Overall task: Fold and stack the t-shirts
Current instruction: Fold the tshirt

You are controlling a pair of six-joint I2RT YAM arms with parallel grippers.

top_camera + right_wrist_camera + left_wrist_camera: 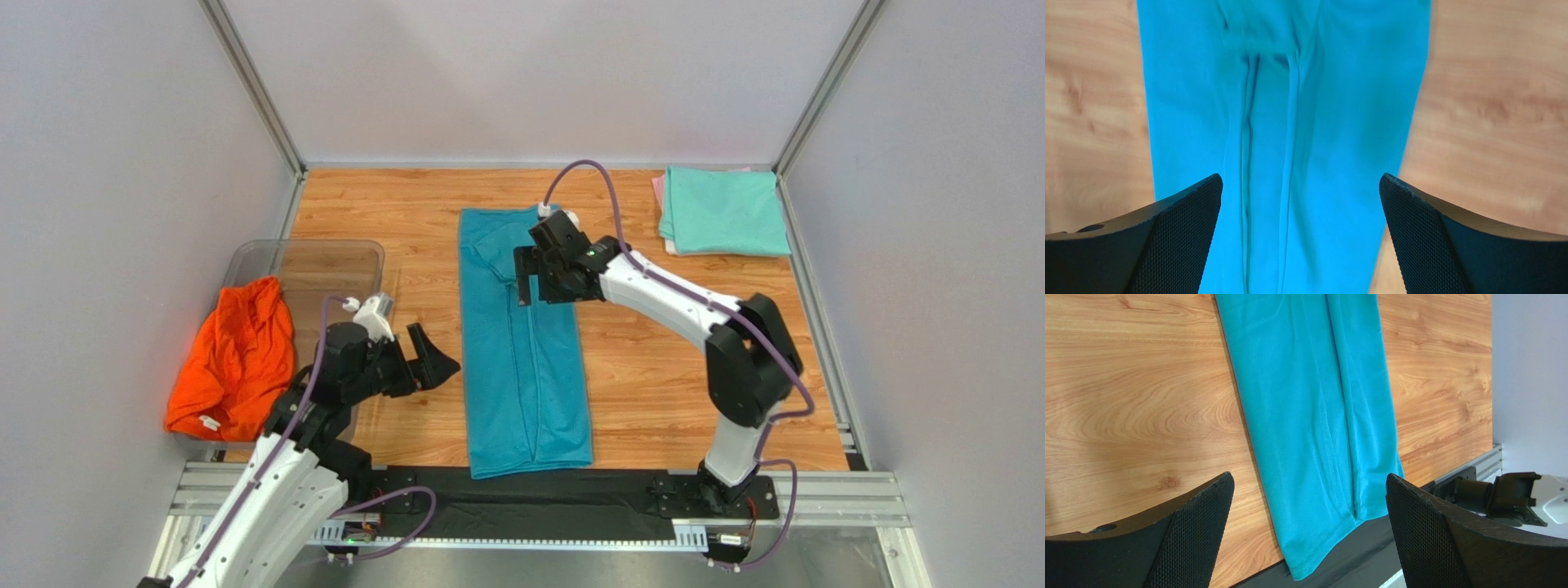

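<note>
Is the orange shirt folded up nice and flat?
No, the bright orange cloth t-shirt lies crumpled in a heap at the left side of the clear plastic tub.

The top camera looks down from high up, behind the near hem of the teal-blue t-shirt (521, 368), and takes in the whole table (662, 368). The left wrist camera looks slantwise at that hem from the shirt's left. The right wrist camera faces straight down, close over its far half. All three views share the shirt.
</note>
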